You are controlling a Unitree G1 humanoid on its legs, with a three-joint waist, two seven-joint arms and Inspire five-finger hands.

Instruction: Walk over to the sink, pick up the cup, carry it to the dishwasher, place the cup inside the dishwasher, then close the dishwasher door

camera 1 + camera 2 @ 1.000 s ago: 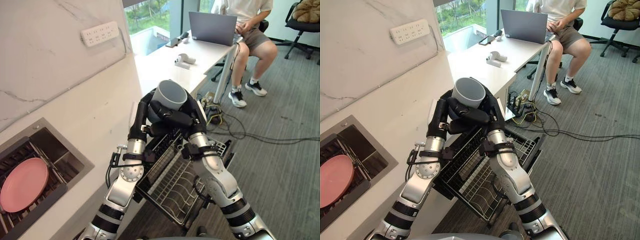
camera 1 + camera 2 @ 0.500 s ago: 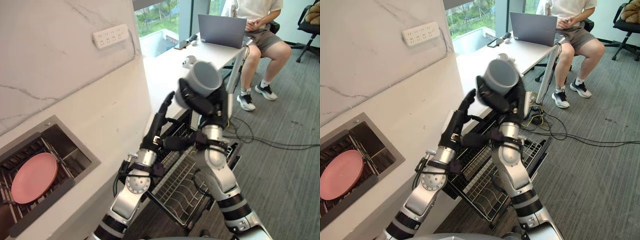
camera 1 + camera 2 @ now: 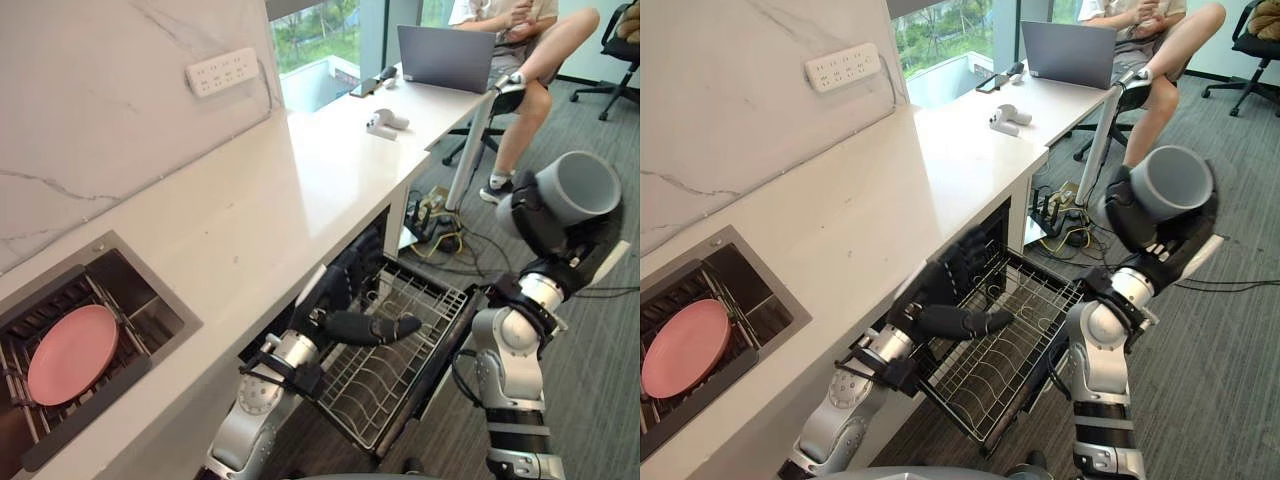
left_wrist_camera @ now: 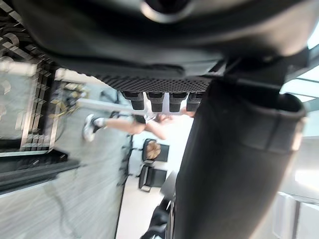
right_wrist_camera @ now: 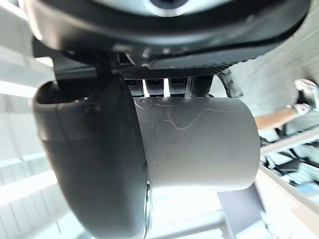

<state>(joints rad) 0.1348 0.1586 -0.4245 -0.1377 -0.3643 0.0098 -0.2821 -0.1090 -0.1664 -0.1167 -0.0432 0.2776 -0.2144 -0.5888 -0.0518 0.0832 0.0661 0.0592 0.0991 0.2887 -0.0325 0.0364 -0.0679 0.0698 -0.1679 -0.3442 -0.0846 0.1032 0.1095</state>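
Inside the curled right hand (image 3: pixel 540 218), one grey cup (image 3: pixel 588 184), scratches plain in the wrist view; beneath the spread left hand (image 3: pixel 340 292), one dishwasher rack (image 3: pixel 400 350).

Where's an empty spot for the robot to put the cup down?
The dishwasher rack is bare beyond the left hand, out to its front edge. The counter is bare between the sink and the white controller. Crowded: the sink holds a pink plate, and the laptop sits at the far end.

Office kitchenette: sink (image 3: pixel 120 300), dishwasher rack (image 3: pixel 400 340), laptop desk (image 3: pixel 440 95).
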